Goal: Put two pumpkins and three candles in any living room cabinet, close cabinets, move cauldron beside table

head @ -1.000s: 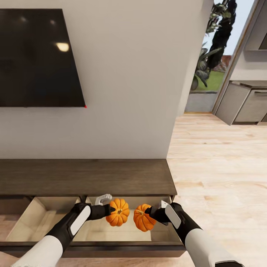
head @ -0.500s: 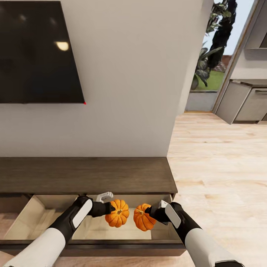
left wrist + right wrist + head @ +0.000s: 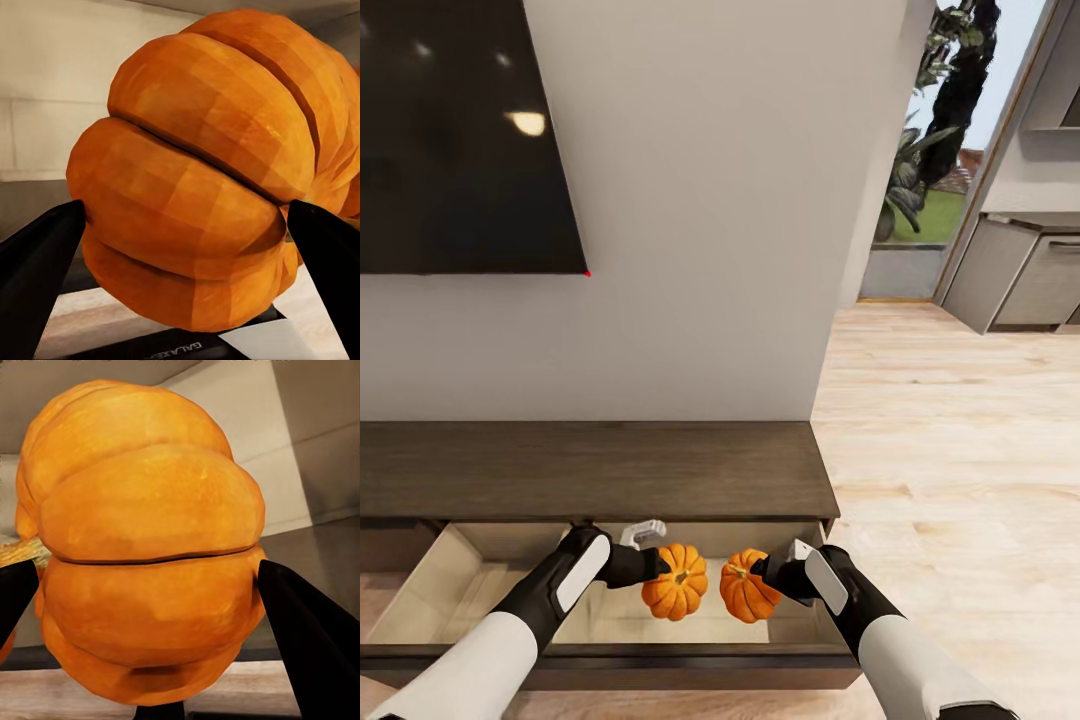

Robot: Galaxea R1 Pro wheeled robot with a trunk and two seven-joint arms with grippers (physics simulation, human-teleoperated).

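**Two pumpkins held over the open drawer of the cabinet**

The robot is standing in front of the cabinet (image 3: 590, 470), a long low dark brown unit against the white wall (image 3: 710, 200), under the black TV (image 3: 460, 140). The drawer (image 3: 600, 655) is pulled out, and its pale wood inside is showing.

The left gripper (image 3: 650, 568) is pinching the left pumpkin (image 3: 675, 581) between its two dark fingers (image 3: 37, 277); in the left wrist view the fingers are pressing on both sides of the orange ribbed body (image 3: 202, 172). The right gripper (image 3: 765, 570) is pinching the right pumpkin (image 3: 747, 586) in the same way, and in the right wrist view its dark fingers (image 3: 315, 645) are touching the two sides of this pumpkin (image 3: 142, 555).

Both pumpkins are hanging side by side, very near each other, over the right part of the open drawer, with their short stems turned toward each other. I cannot tell if they are touching the bottom of the drawer.

To the right the light wood floor (image 3: 950, 450) is running toward a grey kitchen unit (image 3: 1020, 280) and a glass door with green plants (image 3: 920, 160) behind it.
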